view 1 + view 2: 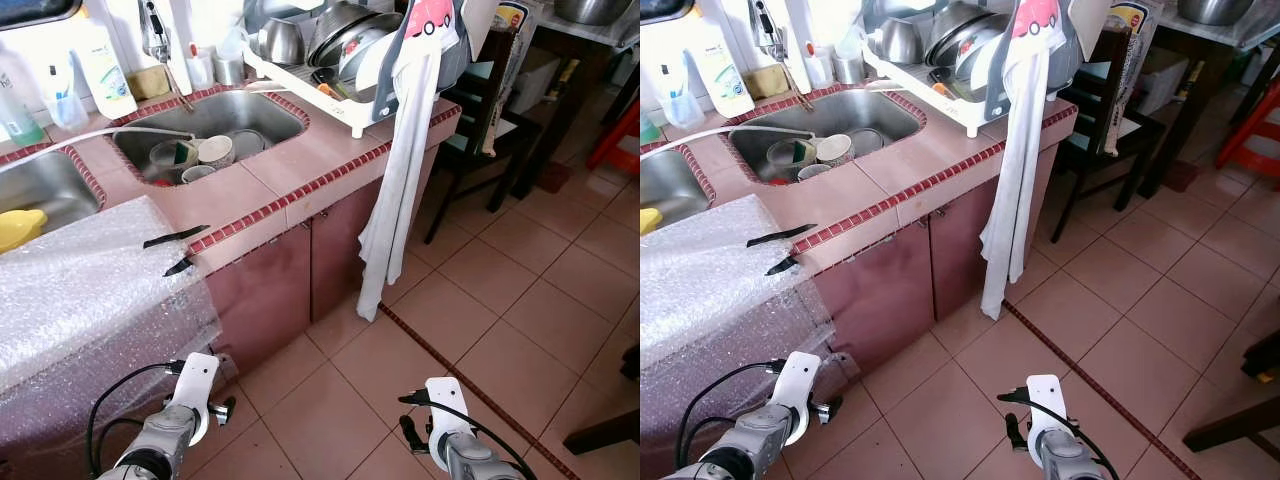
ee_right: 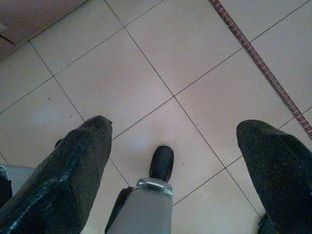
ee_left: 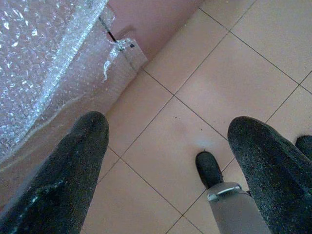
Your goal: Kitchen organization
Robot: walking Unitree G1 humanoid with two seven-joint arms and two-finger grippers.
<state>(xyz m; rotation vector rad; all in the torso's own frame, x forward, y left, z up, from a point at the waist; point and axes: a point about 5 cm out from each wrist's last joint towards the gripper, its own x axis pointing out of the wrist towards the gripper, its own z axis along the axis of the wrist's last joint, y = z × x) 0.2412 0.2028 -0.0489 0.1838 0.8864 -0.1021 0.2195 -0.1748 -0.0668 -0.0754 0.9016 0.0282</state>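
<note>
home kitchen | tiled counter (image 1: 300,175) | sink (image 1: 215,125) holding what look like cups | dish rack (image 1: 330,85) | floor tiles (image 1: 470,310)

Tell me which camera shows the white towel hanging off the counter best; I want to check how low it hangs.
The left eye view: the white towel shows whole, from the dish rack nearly to the floor. The right eye view shows the same, slightly shifted. Both wrist views look at floor tiles.

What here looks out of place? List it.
Bubble wrap covers the counter's left end and hangs down over the cabinet front, stuck with black tape: odd for a worktop. A long white cloth dangles from the dish rack past the counter edge, nearly to the floor. Unwashed cups sit in the sink.
</note>
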